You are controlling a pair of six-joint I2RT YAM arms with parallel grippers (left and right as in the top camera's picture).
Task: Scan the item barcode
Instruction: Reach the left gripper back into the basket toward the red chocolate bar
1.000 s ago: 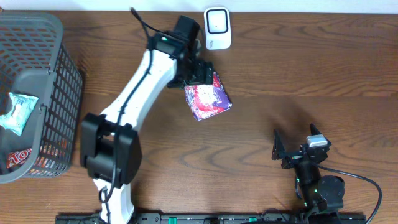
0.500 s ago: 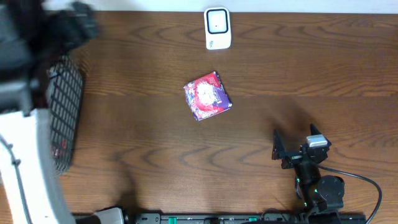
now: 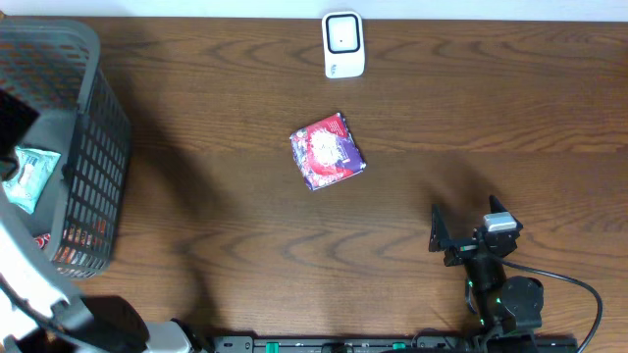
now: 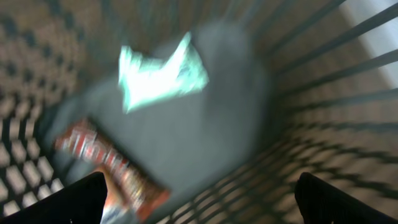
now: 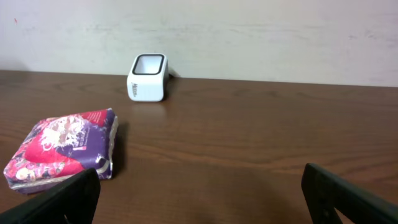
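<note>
Dark wood desk (image 3: 491, 127) carries a white scanner (image 3: 343, 44) at its far edge. Just in front of the scanner, apart from it, lies a red-and-purple packet (image 3: 327, 150), soft and flat, printed face up, nothing holding it. Well left of the scanner the left pincer (image 4: 205, 196) hangs wide over the basket (image 3: 98, 167), seemingly going for another item; it must drop onto the mint sachet (image 4: 161, 71) and close. Well right of the scanner sits the right pincer (image 5: 205, 199), wide and empty.

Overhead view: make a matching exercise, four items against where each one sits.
Items:
1 scanner
2 red packet
3 basket
4 green packet

Places:
A inside the basket
B far edge of the table, centre
C left end of the table
D middle of the table

Pairs: 1-B, 2-D, 3-C, 4-A
</note>
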